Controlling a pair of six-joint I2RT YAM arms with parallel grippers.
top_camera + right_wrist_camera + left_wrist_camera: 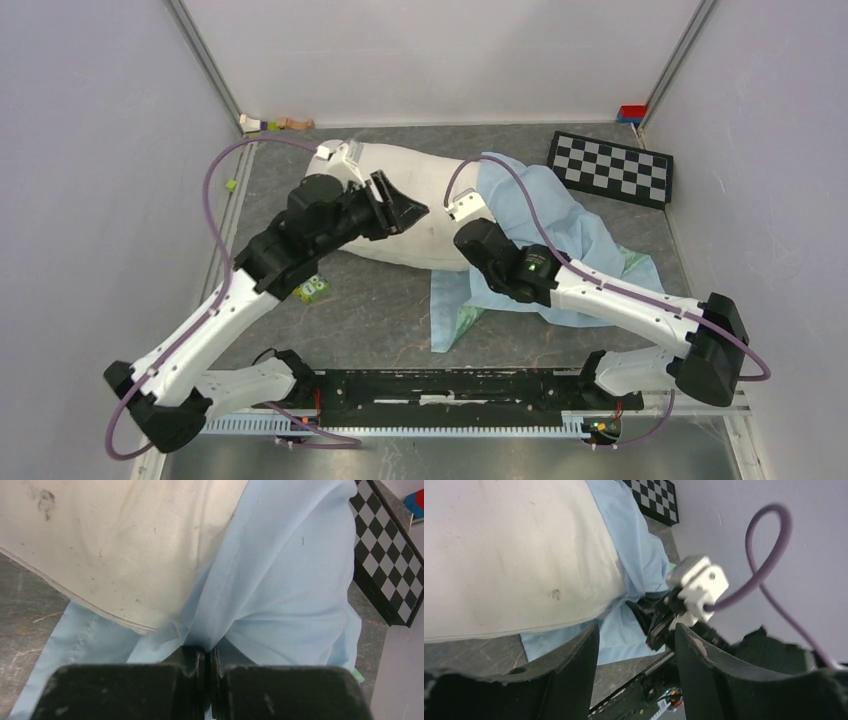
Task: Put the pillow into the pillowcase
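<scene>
Fingers (125, 690) of the right gripper (207, 654) are pressed tight together, and a fold of the light blue pillowcase (290, 580) is pinched between them. The pinch is right at the edge of the cloth, where it meets the pillow (125, 540). Holding the edge there probably keeps the mouth of the sack from sliding away, and lets the arm tug it along.

The left gripper (634, 636) has its fingers spread apart with nothing between them. It hangs well above the middle of the pillow. That looks like a good spot to grab or push the pillow toward the sack while the other arm holds the cloth.

From above, the big off-white pillow lies across the back of the gray table (380, 320). Its right end looks tucked under the blue cloth, but most of it is out in the open. The rest of the pillowcase lies limp and wrinkled to the right, with a green bit showing at its edge. A checkerboard (612, 168) sits just beyond it. The job seems only partly done.
</scene>
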